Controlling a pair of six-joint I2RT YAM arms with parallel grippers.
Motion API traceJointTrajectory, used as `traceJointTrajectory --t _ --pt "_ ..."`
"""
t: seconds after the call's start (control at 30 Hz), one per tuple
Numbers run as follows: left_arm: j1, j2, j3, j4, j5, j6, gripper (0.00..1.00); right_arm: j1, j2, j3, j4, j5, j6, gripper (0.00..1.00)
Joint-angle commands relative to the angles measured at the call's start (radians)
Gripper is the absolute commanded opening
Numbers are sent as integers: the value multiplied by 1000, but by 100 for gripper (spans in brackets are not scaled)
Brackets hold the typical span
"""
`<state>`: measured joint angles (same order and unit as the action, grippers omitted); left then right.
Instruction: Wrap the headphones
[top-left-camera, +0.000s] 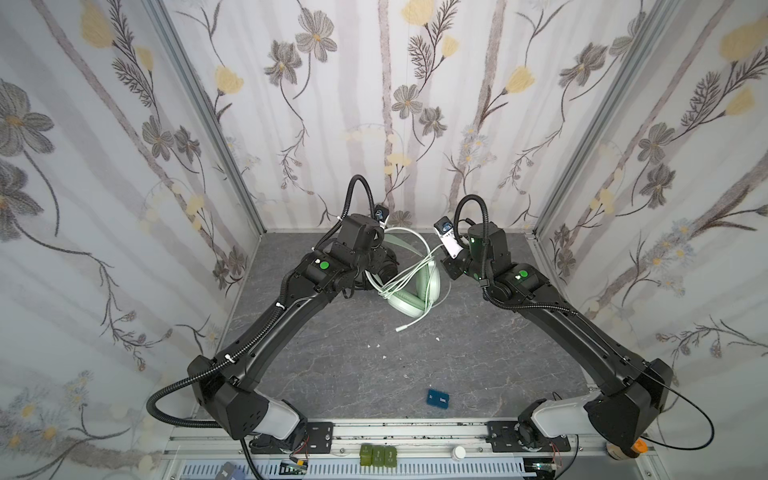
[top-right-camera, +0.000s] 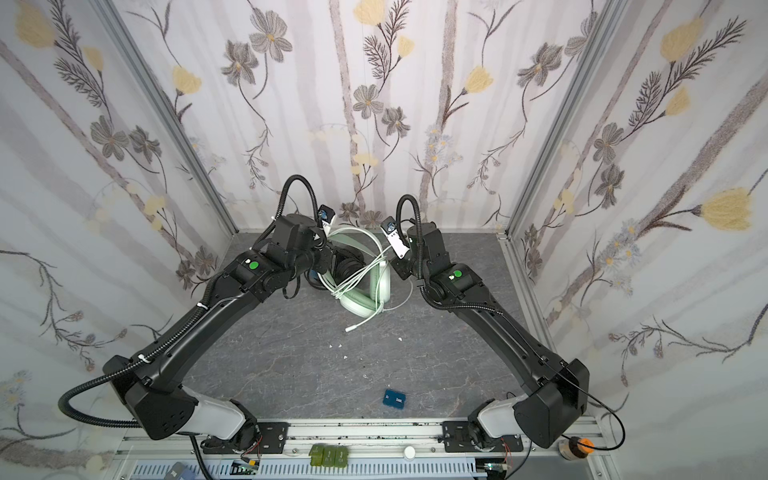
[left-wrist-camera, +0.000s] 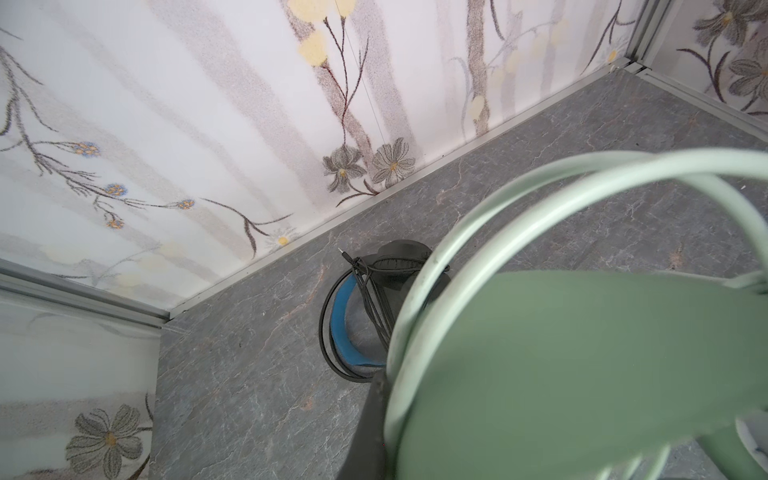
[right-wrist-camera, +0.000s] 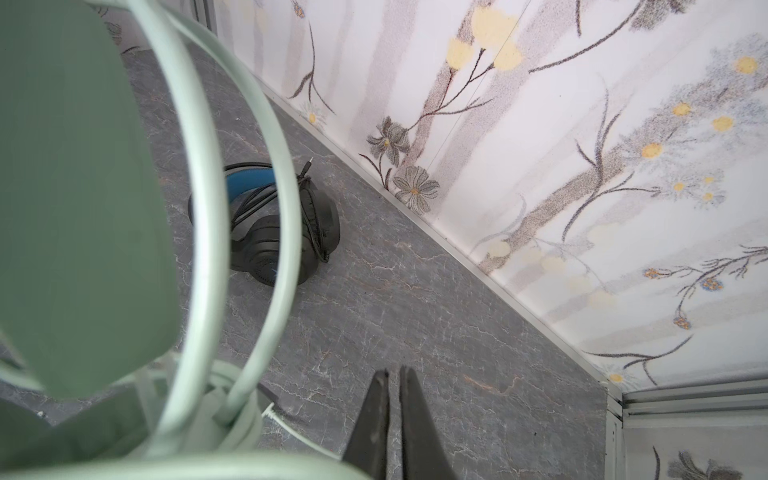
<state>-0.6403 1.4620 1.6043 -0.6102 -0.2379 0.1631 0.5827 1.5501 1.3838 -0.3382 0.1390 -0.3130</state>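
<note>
The mint-green headphones (top-left-camera: 415, 293) (top-right-camera: 365, 307) hang raised over the back middle of the table in both top views. My left gripper (top-left-camera: 384, 246) is shut on their headband (left-wrist-camera: 582, 353). Only one dark finger (left-wrist-camera: 374, 419) shows beside the green pad. Their pale cable (top-left-camera: 415, 266) crosses the ear cups in several loops, and one taut strand runs to my right gripper (top-left-camera: 444, 259) (right-wrist-camera: 394, 372). Its jaws are all but shut, and the cable (right-wrist-camera: 299, 432) enters low behind one finger. The plug end (top-left-camera: 399, 328) hangs in the air. The black headphones (left-wrist-camera: 399, 257) (right-wrist-camera: 282, 249), cable wrapped round them, lie near the back wall.
A small blue box (top-left-camera: 438, 400) (top-right-camera: 393, 399) lies near the table's front edge. A few white scraps (top-left-camera: 376, 345) dot the middle of the grey table (top-left-camera: 332, 374). Flowered walls close the back and both sides. Green blocks (top-left-camera: 378, 455) sit on the front rail.
</note>
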Motion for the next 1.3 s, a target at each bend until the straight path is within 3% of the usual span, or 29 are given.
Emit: traceJointTrajectory --t 0.0,0.6,1.27 --pt "2 -12 21 3 46 -10 0 -16 -10 -17 82 -5 37 11" --pt "40 -26 135 -2 166 -112 0 -69 -84 -145 198 -88 113 12" --pt "58 -17 302 40 305 -268 0 -161 -132 -298 470 -302 253 14"
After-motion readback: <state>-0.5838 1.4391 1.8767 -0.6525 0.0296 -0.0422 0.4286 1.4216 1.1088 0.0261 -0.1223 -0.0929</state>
